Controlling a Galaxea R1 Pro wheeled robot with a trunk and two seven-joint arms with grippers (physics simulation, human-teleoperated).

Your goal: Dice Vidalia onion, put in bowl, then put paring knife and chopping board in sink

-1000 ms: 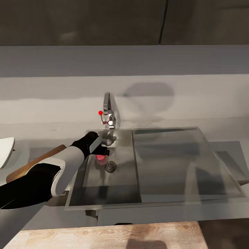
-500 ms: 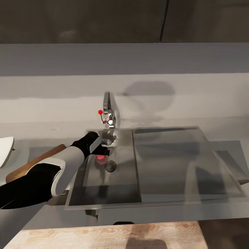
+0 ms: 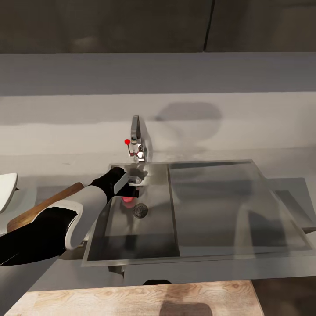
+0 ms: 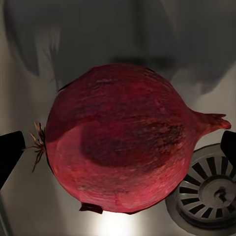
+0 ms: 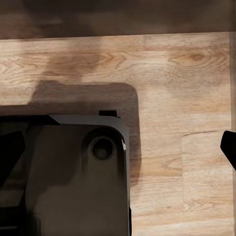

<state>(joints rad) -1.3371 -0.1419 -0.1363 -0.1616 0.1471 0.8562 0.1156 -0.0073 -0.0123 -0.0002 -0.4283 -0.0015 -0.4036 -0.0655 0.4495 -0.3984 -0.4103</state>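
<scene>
A dark red, round Vidalia onion (image 3: 127,200) lies on the bottom of the sink (image 3: 115,221), close to the round drain (image 3: 140,210). My left gripper (image 3: 130,190) hangs right over it, inside the basin. In the left wrist view the onion (image 4: 118,142) sits between the two black fingertips (image 4: 10,150), which stand wide apart at its sides; the left gripper (image 4: 118,147) is open. The brown chopping board (image 3: 41,206) lies on the countertop (image 3: 44,171) left of the sink, partly under my left arm. The white bowl (image 3: 6,191) shows at the left edge. The paring knife is out of view.
The chrome tap (image 3: 137,140) with its red-tipped lever rises behind the basin, just beyond my left hand. The flat drainboard (image 3: 224,206) lies to the right. My right gripper (image 5: 118,147) points down, open, over the wood floor (image 5: 187,88) and the robot's black base (image 5: 73,177).
</scene>
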